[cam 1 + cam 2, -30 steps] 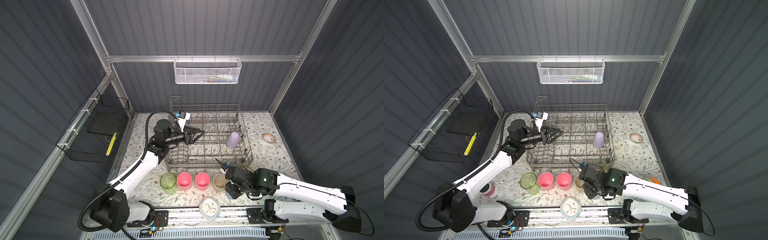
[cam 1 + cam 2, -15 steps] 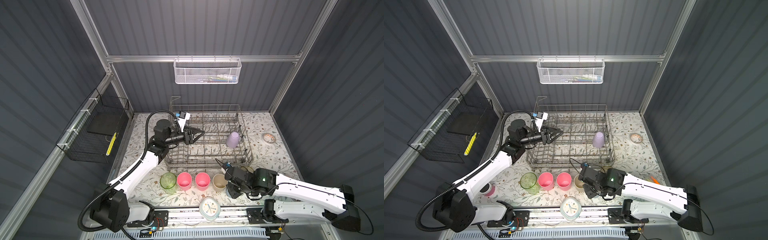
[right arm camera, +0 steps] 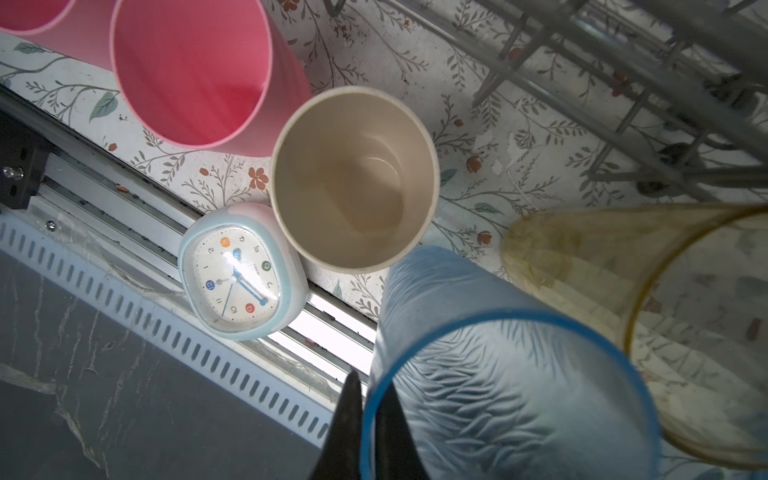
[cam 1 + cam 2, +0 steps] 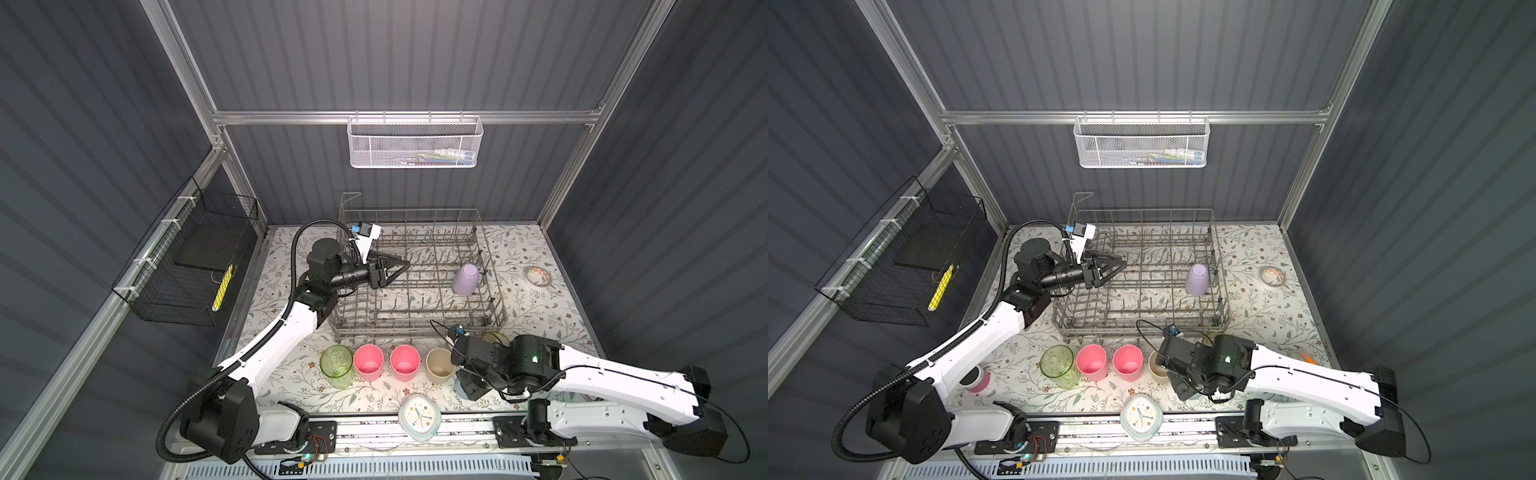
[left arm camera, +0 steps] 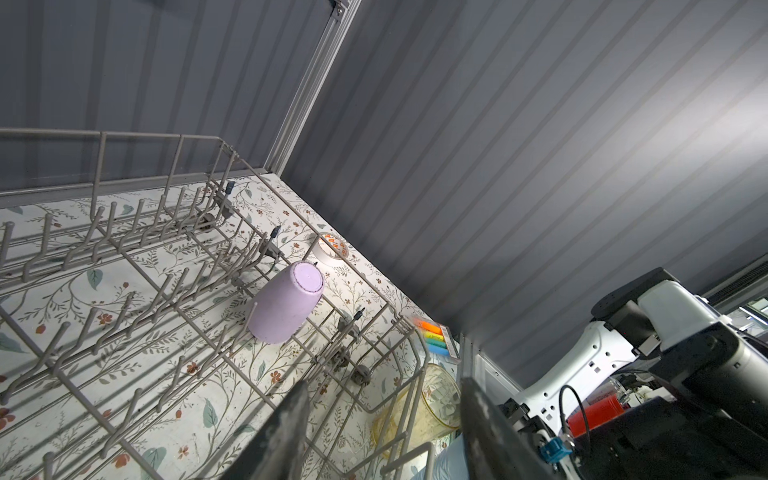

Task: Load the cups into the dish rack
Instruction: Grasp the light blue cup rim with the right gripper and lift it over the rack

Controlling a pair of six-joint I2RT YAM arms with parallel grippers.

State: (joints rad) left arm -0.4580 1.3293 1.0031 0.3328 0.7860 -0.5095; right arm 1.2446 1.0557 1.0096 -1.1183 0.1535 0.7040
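The grey wire dish rack (image 4: pixel 374 332) (image 4: pixel 1100 332) (image 5: pixel 124 257) holds one lavender cup (image 4: pixel 466 279) (image 4: pixel 1198 279) (image 5: pixel 286 303), upside down by its right side. In front of the rack stand a green cup (image 4: pixel 336 365), two pink cups (image 4: pixel 368 363) (image 4: pixel 404 363) and a beige cup (image 4: pixel 440 365) (image 3: pixel 353 178), all upright. My right gripper (image 4: pixel 467 384) (image 3: pixel 371 386) is shut on the rim of the blue cup (image 3: pixel 498 365), one finger inside and one outside. A yellow cup (image 3: pixel 623 291) (image 5: pixel 432 399) stands right beside it. My left gripper (image 4: pixel 401 264) (image 5: pixel 384 382) hangs open and empty over the rack's left part.
A pale blue clock (image 4: pixel 419 417) (image 3: pixel 237 270) lies at the front edge, close to the beige cup. A tape roll (image 4: pixel 537 275) sits right of the rack. A white mesh basket (image 4: pixel 415 143) and a black wire basket (image 4: pixel 187 266) hang on the walls. A short pink cylinder (image 4: pixel 978 380) stands front left.
My right gripper has closed onto the blue cup's rim and shifted slightly right. The left arm has stayed where it was, still open.
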